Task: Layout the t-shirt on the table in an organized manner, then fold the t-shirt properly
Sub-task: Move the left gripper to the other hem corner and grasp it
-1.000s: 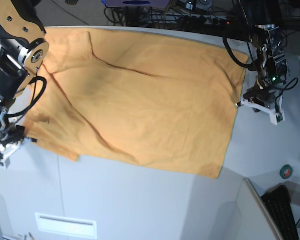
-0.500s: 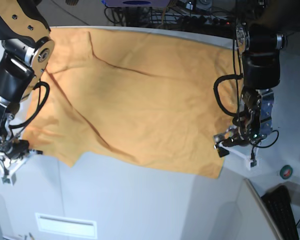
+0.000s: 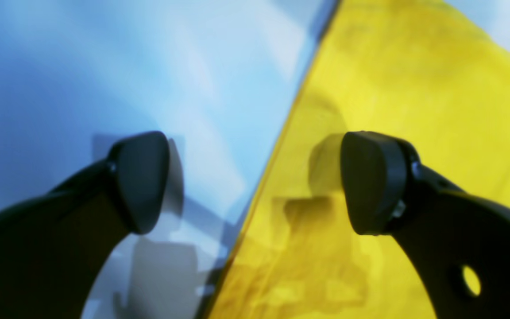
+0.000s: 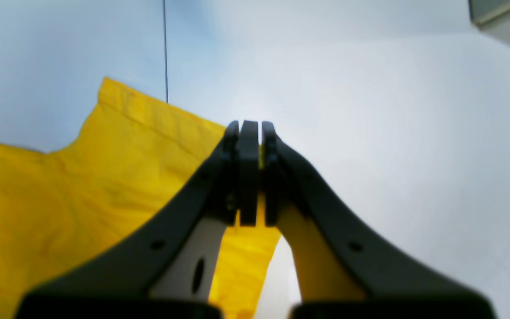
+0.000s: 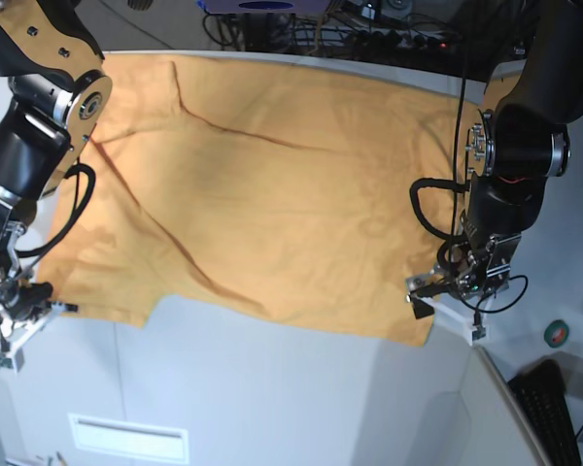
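My black tools (image 3: 255,181) are showing against a plain light-orange t-shirt (image 5: 272,184), which is looking bright yellow up close, and a white bench (image 5: 272,388).

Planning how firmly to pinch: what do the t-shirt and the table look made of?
The t-shirt: thin, soft woven or knit cloth, likely cotton, matte; it creases and drapes in long folds. The table: hard, smooth, matte white board, probably laminate; flat, with a thin seam line.

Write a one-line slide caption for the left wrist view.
Open left gripper straddling the straight edge of the light-orange cotton t-shirt, one fingertip over cloth, the other over the smooth white table.
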